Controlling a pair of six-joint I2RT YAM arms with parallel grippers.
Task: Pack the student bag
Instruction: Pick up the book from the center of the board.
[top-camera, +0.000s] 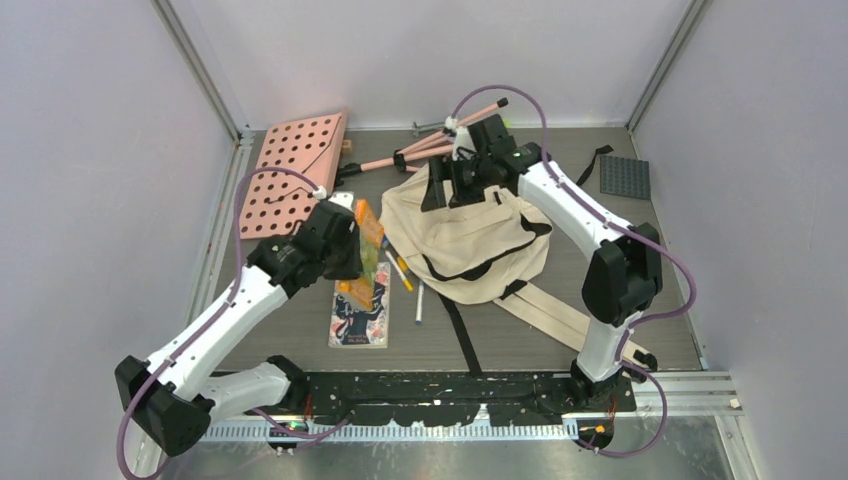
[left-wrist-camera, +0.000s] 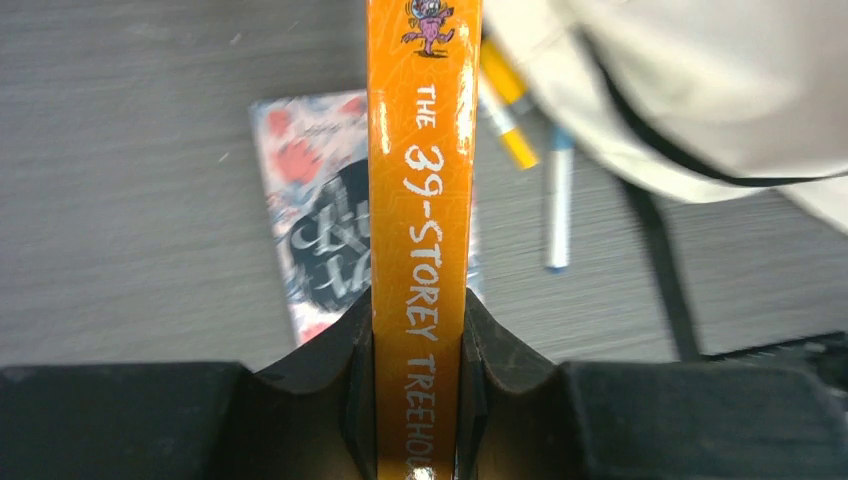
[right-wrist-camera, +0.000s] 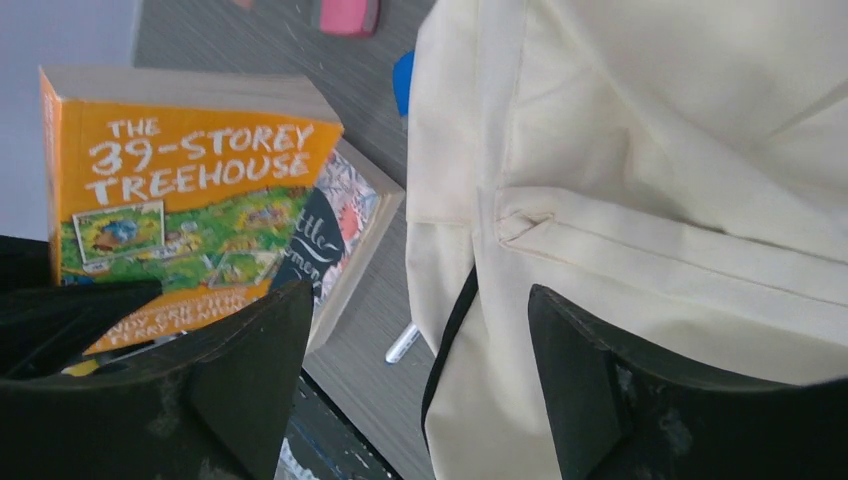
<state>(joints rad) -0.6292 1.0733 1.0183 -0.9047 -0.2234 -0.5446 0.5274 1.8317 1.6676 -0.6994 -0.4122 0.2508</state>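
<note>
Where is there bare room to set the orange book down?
Bare table lies at the near edge between the flat book and the black strap, and along the right wall in front of the grey plate. Crowded around the student bag: pens, pink sticks, and the orange book in the left gripper.

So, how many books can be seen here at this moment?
2. An orange book is clamped in the left tool, above the table. A second book lies flat on the table below it. More may be hidden inside the bag.
</note>
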